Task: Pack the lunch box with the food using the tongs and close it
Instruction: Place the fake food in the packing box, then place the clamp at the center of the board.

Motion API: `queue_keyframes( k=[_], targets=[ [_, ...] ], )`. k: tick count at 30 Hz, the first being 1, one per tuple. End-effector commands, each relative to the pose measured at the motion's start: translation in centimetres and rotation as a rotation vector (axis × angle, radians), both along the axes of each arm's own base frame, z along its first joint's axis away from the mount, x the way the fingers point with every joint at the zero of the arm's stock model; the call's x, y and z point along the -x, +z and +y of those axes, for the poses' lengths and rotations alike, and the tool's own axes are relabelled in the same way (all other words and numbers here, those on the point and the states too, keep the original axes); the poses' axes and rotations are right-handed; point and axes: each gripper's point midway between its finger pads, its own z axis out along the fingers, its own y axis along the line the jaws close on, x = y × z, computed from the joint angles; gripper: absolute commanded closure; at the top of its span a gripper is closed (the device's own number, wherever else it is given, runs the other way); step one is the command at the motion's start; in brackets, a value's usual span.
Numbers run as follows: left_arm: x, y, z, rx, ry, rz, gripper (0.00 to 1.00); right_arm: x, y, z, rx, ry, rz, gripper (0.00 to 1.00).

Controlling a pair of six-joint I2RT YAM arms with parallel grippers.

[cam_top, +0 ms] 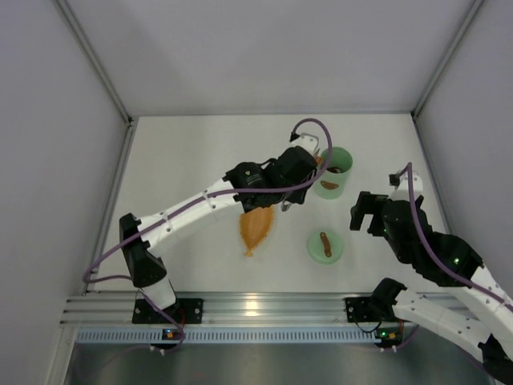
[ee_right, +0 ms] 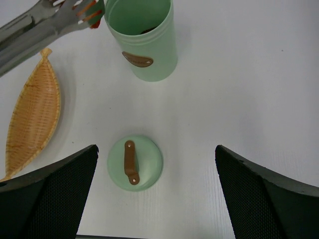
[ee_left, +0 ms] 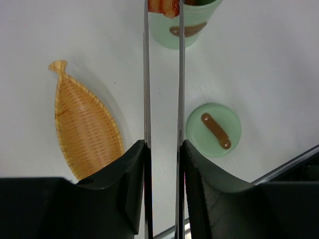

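Observation:
My left gripper is shut on the tongs, whose two silver arms run up to the top of the left wrist view. A reddish piece of food sits pinched between the tong tips, at the rim of the mint-green lunch box. From the right wrist view the tong tips with the red piece hang just left of the open lunch box, which has a dark piece inside. My right gripper is open and holds nothing, hovering near the lid.
The flat green lid with a brown handle lies on the table in front of the lunch box. The orange leaf-shaped tray lies to its left, under the left arm. The right gripper is right of the lid.

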Motion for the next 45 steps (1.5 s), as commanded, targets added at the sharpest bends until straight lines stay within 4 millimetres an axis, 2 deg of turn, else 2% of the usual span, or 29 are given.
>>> queue_keyframes(
  k=[1, 2, 3, 8, 12, 20, 26, 29, 32, 35, 36, 37, 38, 39, 40, 42, 43, 44, 45],
  targets=[
    [-2.8, 5.3, -3.0, 0.119, -0.022, -0.143, 0.61, 0.6, 1.4, -1.1, -0.006, -0.024, -0.028, 0.01],
    [-3.3, 6.7, -3.6, 0.153, -0.027, -0.166, 0.60, 0.6, 1.4, -1.3, -0.004, -0.028, -0.026, 0.01],
    [-3.6, 6.2, -4.4, 0.145, -0.044, -0.163, 0.60, 0.7, 1.4, -1.4, -0.004, -0.031, -0.027, 0.01],
    [-5.4, 6.8, -6.3, 0.189, -0.067, -0.168, 0.59, 0.9, 1.6, -1.7, -0.020, -0.039, -0.036, 0.00],
    [-6.2, 5.7, -7.3, 0.193, -0.073, -0.145, 0.59, 1.0, 1.9, -1.8, -0.022, -0.042, -0.036, 0.01],
    [-6.3, 4.9, -6.9, 0.177, -0.060, -0.134, 0.60, 0.9, 1.8, -1.9, -0.012, -0.045, -0.036, 0.01],
    [-6.2, 6.7, -5.0, 0.193, -0.019, -0.183, 0.59, 0.5, 1.3, -1.2, -0.004, -0.037, -0.015, 0.01],
    [-6.1, 8.0, -3.3, 0.202, 0.027, -0.215, 0.59, 0.3, 0.9, -0.7, 0.004, -0.031, 0.007, 0.00],
    [-6.1, 9.1, -0.6, 0.206, 0.117, -0.246, 0.59, 0.2, 0.3, -0.1, 0.009, -0.020, 0.032, 0.00],
    [-5.5, 8.9, 2.9, 0.199, 0.230, -0.259, 0.57, 0.2, -0.2, 0.2, 0.011, -0.013, 0.049, 0.00],
    [-5.0, 10.0, 4.6, 0.227, 0.267, -0.273, 0.57, 0.2, -0.3, 0.2, 0.011, -0.014, 0.052, 0.00],
    [-4.9, 7.8, 5.7, 0.188, 0.297, -0.251, 0.57, 0.1, -0.4, 0.4, 0.007, -0.012, 0.053, 0.00],
    [-4.8, 8.4, 7.7, 0.233, 0.362, -0.251, 0.56, 0.1, -0.5, 0.5, 0.005, -0.008, 0.056, 0.00],
    [-4.9, 7.8, 8.9, 0.235, 0.396, -0.242, 0.56, 0.1, -0.6, 0.6, 0.001, -0.004, 0.055, 0.01],
    [-5.4, 5.4, 10.8, 0.193, 0.446, -0.218, 0.56, 0.0, -0.7, 0.8, 0.001, 0.002, 0.058, 0.00],
    [-5.5, 4.5, 13.8, 0.211, 0.532, -0.202, 0.56, -0.1, -0.9, 1.4, -0.005, 0.019, 0.063, 0.00],
    [-6.6, 3.7, 15.9, 0.211, 0.596, -0.196, 0.56, -0.2, -1.1, 1.5, 0.001, 0.025, 0.068, 0.01],
    [-6.3, 1.7, 17.7, 0.193, 0.630, -0.179, 0.56, -0.2, -1.2, 1.8, 0.002, 0.037, 0.075, 0.00],
    [-6.6, 0.8, 18.6, 0.209, 0.654, -0.156, 0.56, -0.3, -1.3, 2.0, 0.003, 0.045, 0.074, 0.01]
  ],
)
